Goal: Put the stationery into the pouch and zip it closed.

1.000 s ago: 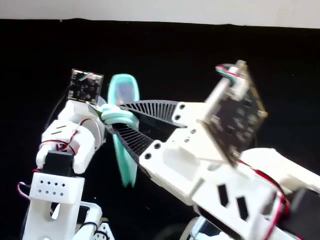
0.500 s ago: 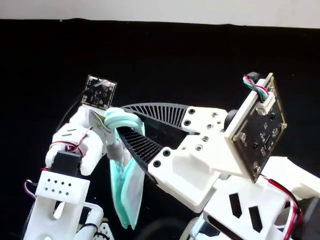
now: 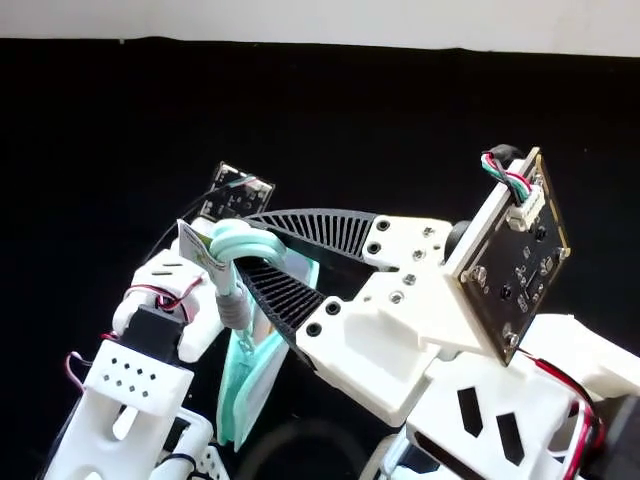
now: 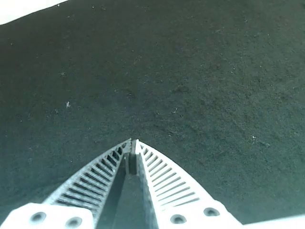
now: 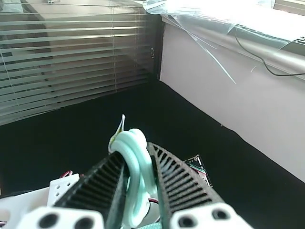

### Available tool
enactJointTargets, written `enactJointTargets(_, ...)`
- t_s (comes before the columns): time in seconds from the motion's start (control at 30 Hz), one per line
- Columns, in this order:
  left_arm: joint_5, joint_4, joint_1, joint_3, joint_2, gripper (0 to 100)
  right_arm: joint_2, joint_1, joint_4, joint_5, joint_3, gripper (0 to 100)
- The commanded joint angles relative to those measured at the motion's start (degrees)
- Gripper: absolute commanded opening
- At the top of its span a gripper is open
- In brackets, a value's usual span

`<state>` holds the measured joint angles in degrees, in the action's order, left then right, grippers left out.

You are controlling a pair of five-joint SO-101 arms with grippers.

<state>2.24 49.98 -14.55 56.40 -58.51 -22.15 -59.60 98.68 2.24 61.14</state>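
Nothing legible, not even on the tag (image 3: pixel 197 246) of the pouch (image 3: pixel 243 392)

The pouch (image 3: pixel 245 390) hangs partly behind the right gripper (image 3: pixel 240 240) — what is inside is hidden. I cannot tell if it is zipped.

The pouch (image 3: pixel 245 390) between the right gripper (image 5: pixel 136 151)'s fingers (image 5: pixel 178 183) looks like smooth, glossy plastic; those fingers are matt ribbed plastic; the table cloth (image 4: pixel 190 71) beneath is matt and fuzzy.
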Motion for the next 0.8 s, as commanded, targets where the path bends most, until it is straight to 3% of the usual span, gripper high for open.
enactJointTargets(0.0, 0.4, -1.0, -0.7, 0.6, -0.1, 1, -0.7, -0.2, 0.2, -0.9, 0.7, 0.6)
enactJointTargets(0.23, 0.5, -1.3, 0.7, 1.5, -0.5, 1, -0.7, -0.2, -0.1, -1.1, -8.8, 0.6)
enactJointTargets(0.6, 0.5, -0.8, 15.3, -9.4, -0.6, 4, -1.1, -0.5, 0.0, -3.7, -9.5, 0.6)
enactJointTargets(0.77, 0.4, 7.7, 19.7, -17.8, -0.6, 11, -1.3, -0.3, 0.1, -3.8, -9.5, 0.6)
